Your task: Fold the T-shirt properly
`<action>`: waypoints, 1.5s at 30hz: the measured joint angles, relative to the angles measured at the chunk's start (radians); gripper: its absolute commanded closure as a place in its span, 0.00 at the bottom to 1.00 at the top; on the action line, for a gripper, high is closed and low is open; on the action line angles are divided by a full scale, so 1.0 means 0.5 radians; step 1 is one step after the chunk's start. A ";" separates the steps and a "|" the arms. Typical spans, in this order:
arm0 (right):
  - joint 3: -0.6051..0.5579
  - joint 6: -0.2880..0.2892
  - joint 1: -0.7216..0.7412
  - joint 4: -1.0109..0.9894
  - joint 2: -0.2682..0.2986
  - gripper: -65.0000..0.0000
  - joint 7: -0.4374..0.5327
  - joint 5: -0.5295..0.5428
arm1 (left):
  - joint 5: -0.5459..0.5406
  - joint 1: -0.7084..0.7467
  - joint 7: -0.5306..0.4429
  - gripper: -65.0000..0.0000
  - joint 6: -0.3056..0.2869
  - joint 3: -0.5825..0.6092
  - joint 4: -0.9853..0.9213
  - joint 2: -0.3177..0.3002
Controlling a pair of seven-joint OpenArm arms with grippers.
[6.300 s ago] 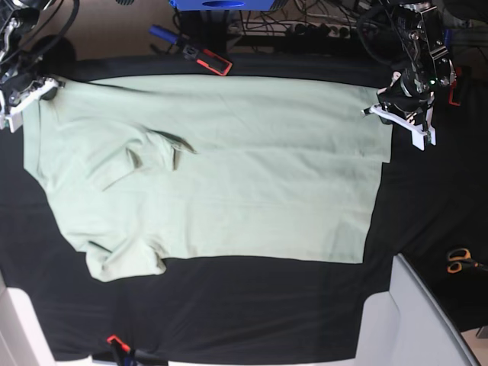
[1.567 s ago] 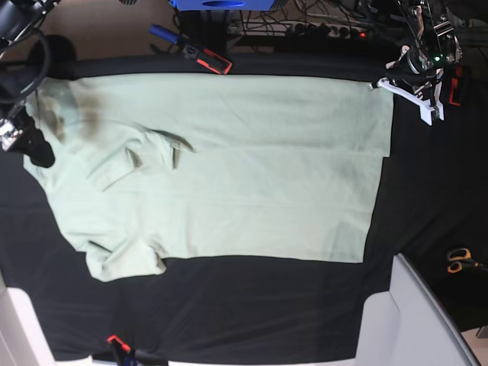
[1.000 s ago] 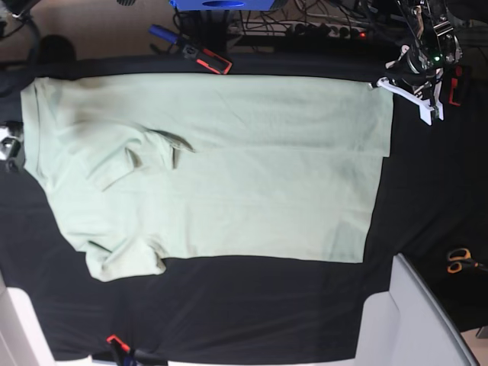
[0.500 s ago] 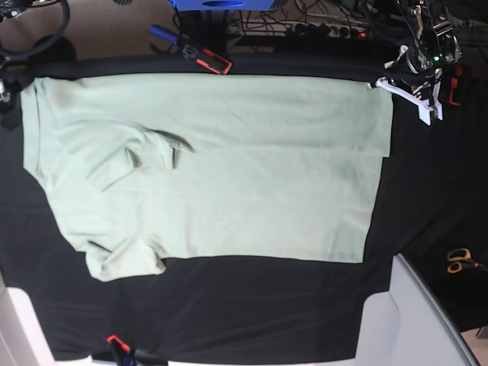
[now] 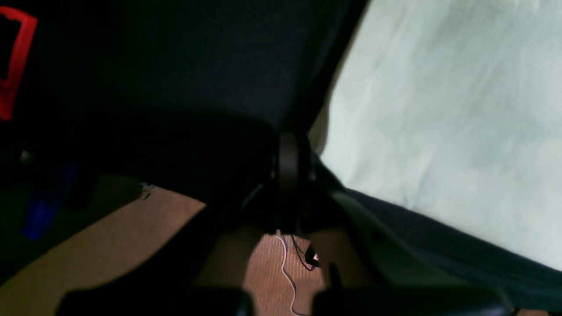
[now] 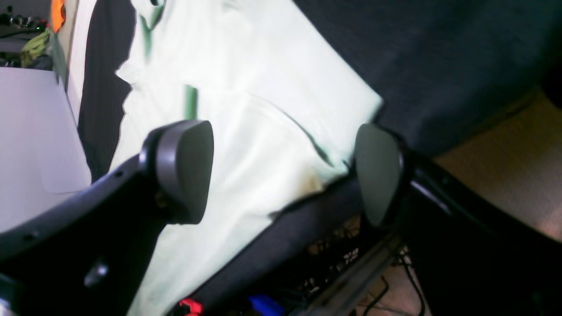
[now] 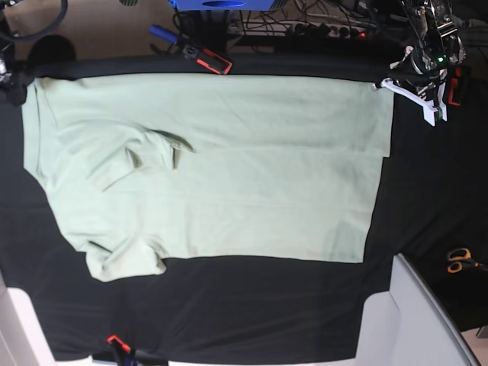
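Note:
The pale mint-green T-shirt (image 7: 213, 168) lies spread flat on the black table cloth (image 7: 252, 313), with one sleeve folded in at the left and another bunched at the lower left. My left gripper (image 7: 383, 85) hovers by the shirt's top right corner. In the left wrist view its dark fingers (image 5: 287, 171) are pressed shut, with nothing visible between them and the T-shirt (image 5: 439, 109) just beside. My right gripper (image 7: 11, 85) is at the shirt's top left corner. In the right wrist view the right gripper (image 6: 281, 173) stands wide open above that corner of the T-shirt (image 6: 263, 101).
A red-and-black clamp (image 7: 212, 59) and a blue-handled tool (image 7: 162, 33) lie along the table's far edge, with cables and a blue box (image 7: 217, 4) behind. Orange-handled scissors (image 7: 457, 261) lie at the right. A white panel (image 7: 412, 320) stands at the lower right.
My right gripper has opened and risen above the shirt's top left corner. The left gripper has barely shifted. The shirt lies as before.

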 measured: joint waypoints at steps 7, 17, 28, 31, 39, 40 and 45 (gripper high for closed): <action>-0.004 -0.053 -0.026 -0.163 0.059 0.27 0.032 -0.003 | 0.002 0.004 -0.001 1.00 0.001 0.000 0.000 -0.029; -0.005 -0.045 0.035 -0.352 0.083 0.27 0.032 -0.153 | 0.001 0.005 0.000 1.00 0.001 -0.001 0.000 -0.031; -0.233 -0.030 0.082 -0.639 0.234 0.27 0.096 -0.064 | 0.001 0.005 -0.001 1.00 0.002 -0.001 0.000 -0.034; -0.257 -0.029 0.078 -0.650 0.224 0.27 0.116 -0.047 | 0.001 0.005 0.000 1.00 0.001 -0.001 0.000 -0.033; -0.274 -0.039 0.076 -0.662 0.218 0.68 0.066 -0.114 | -0.182 0.007 0.013 0.82 -0.005 -0.214 -0.001 -0.014; -0.275 -0.038 0.073 -0.666 0.217 0.73 0.050 -0.125 | -0.269 0.014 0.014 0.73 -0.004 -0.247 -0.004 -0.029; -0.276 -0.039 0.072 -0.671 0.204 0.94 0.030 -0.139 | -0.573 0.085 0.021 0.41 -0.214 -0.257 -0.006 -0.127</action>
